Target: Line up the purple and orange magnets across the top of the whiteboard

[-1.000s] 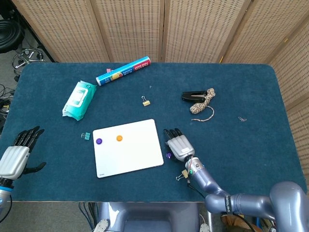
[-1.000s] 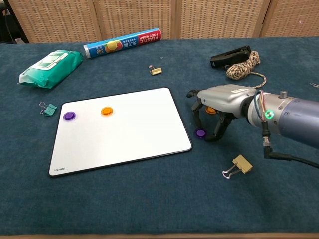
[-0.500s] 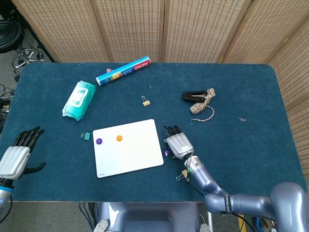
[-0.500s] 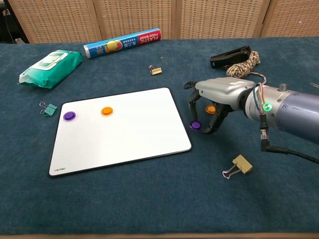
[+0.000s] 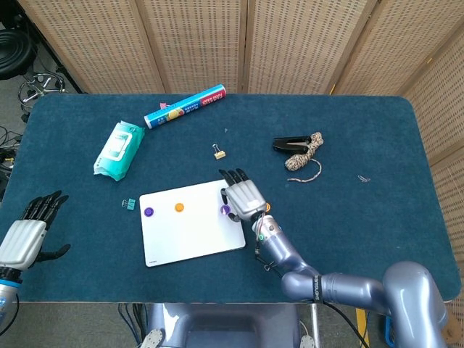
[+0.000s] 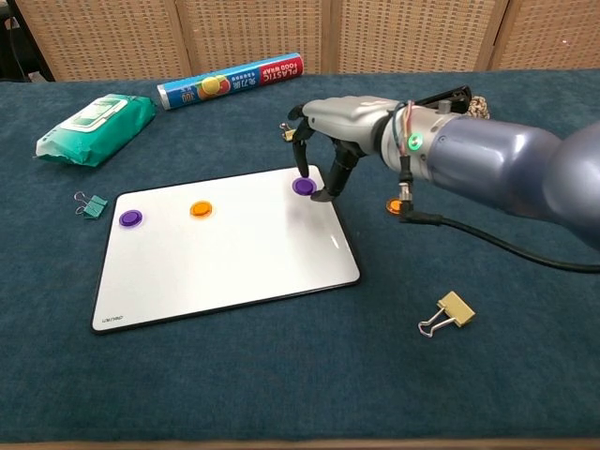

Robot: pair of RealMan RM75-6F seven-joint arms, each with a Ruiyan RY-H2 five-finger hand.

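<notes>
The whiteboard lies flat at the front middle of the table. Near its top edge sit a purple magnet at the left and an orange magnet beside it. My right hand pinches a second purple magnet at the board's top right corner, at or just above the surface. Another orange magnet lies on the cloth right of the board. At the table's left front edge my left hand holds nothing, its fingers apart.
A green wipes pack and a blue tube lie at the back left. Binder clips: a gold clip, a green clip, a gold clip. A rope with a black clip lies at the back right.
My right hand picked the purple magnet up from the cloth right of the board and carried it left and back to the board's top right corner. The left hand stayed still.
</notes>
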